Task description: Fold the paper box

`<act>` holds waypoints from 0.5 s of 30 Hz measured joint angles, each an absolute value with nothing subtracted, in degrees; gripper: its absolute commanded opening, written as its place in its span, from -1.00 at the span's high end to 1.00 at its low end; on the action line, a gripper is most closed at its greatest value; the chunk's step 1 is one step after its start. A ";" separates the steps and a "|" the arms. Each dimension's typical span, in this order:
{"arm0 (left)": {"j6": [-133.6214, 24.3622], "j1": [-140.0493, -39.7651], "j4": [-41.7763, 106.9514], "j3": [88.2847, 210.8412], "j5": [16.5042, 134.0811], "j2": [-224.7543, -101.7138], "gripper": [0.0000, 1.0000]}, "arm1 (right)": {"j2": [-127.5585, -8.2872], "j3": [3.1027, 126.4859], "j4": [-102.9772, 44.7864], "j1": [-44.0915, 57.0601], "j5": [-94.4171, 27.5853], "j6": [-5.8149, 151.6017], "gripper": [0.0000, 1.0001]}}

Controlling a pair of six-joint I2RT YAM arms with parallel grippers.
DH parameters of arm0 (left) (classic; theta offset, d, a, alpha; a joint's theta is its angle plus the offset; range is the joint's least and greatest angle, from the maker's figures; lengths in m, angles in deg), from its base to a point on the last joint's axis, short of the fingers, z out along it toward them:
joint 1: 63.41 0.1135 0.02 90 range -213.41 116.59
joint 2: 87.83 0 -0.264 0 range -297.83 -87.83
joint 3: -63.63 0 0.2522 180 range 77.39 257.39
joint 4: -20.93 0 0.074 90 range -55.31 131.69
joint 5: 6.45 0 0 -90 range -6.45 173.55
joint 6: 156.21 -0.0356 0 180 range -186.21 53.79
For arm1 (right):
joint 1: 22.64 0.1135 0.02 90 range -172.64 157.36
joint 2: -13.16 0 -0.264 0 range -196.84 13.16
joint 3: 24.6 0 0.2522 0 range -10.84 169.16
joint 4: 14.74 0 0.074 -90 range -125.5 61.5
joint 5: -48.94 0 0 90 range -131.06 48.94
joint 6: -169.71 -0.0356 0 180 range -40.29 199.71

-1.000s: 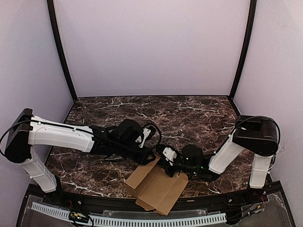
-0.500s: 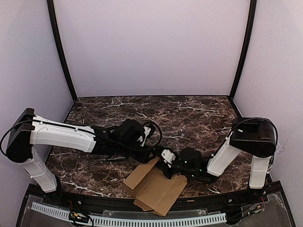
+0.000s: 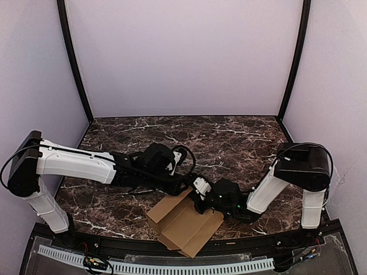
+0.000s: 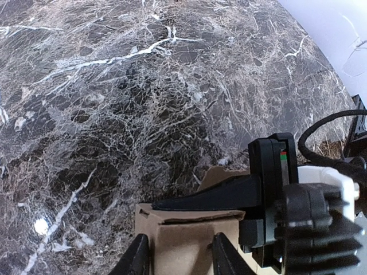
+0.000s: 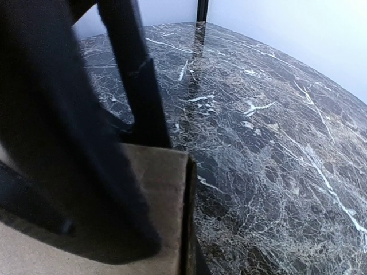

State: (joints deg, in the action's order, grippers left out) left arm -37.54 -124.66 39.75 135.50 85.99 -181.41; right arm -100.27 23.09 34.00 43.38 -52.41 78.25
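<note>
The left gripper (image 3: 182, 184) reaches in low, its jaws set apart, with a raised flap of the paper box (image 3: 184, 227) showing in the gap. The box lies partly unfolded at the near edge of the marble table (image 3: 229, 137). The right gripper (image 3: 200, 193) meets the same flap, and one finger (image 4: 200, 200) lies along its top edge; jaw state cannot be determined.

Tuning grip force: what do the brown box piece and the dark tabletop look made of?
Flat brown die-cut box piece: likely plain matte cardboard, uncoated; cut edge shows thickness. Dark white-veined tabletop: marble or marble-print laminate, cannot tell which; slight sheen with soft reflections.
</note>
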 measured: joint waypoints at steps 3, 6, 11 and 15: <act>-37.46 -124.66 39.53 135.50 85.99 -181.41 0.25 | -100.27 23.40 33.52 43.38 -53.72 77.42 1.00; -37.46 -124.66 39.51 135.48 86.03 -181.41 0.25 | -100.27 23.62 33.10 43.44 -54.44 77.01 1.00; -37.72 -124.66 40.54 135.50 87.06 -181.28 0.05 | -100.31 23.84 32.64 43.62 -55.21 76.81 1.00; -39.05 -124.66 44.28 135.65 90.17 -179.35 -0.17 | -100.31 23.95 32.49 43.70 -55.54 76.79 1.00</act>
State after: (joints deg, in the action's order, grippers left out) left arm -39.05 -124.66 44.28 135.65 90.17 -179.35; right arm -100.31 23.95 32.49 43.70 -55.54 76.79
